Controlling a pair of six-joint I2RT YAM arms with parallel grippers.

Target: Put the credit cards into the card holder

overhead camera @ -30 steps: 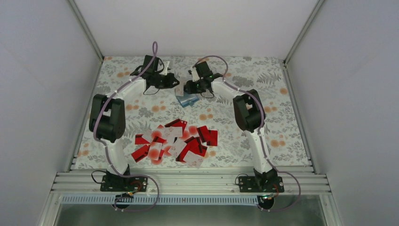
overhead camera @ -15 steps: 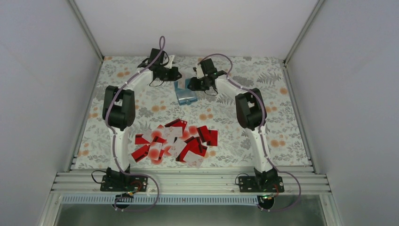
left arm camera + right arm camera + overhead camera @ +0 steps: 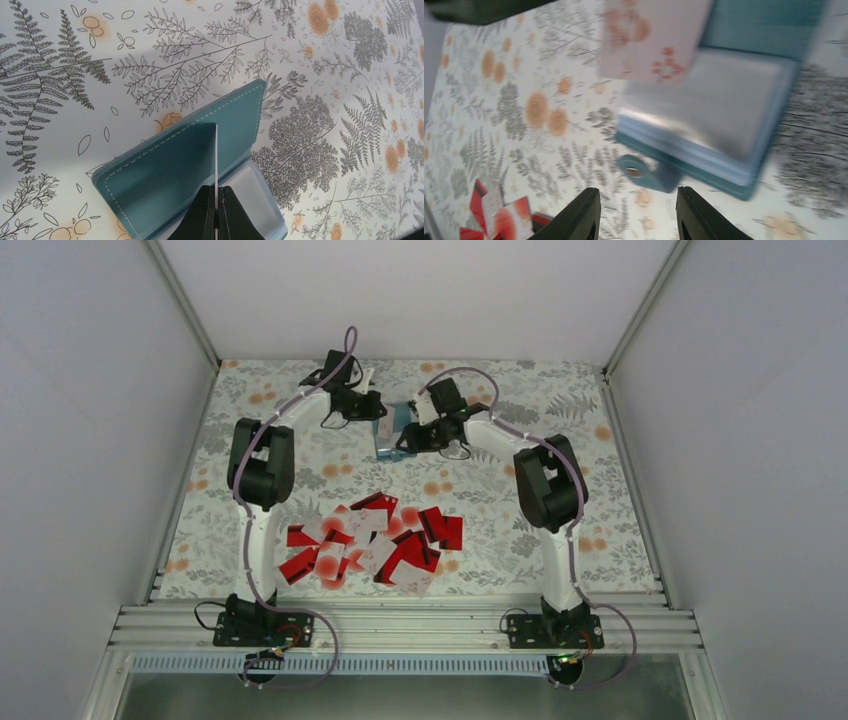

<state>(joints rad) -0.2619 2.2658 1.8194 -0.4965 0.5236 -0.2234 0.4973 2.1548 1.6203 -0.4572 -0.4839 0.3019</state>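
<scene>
Slippage threatened: left gripper (image 3: 216, 194), clamped on a credit card (image 3: 216, 155), could shove the loose card holder (image 3: 165, 175) beneath it. The right gripper (image 3: 639, 210) (parted, empty) hovered over its clasp (image 3: 640, 172).

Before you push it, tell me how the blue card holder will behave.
The card holder probably flops rather than staying stiff: its cover stands half open. It looks light and may slide on the smooth tablecloth when pushed. Its stacked clear sleeves likely fan or shift.
</scene>
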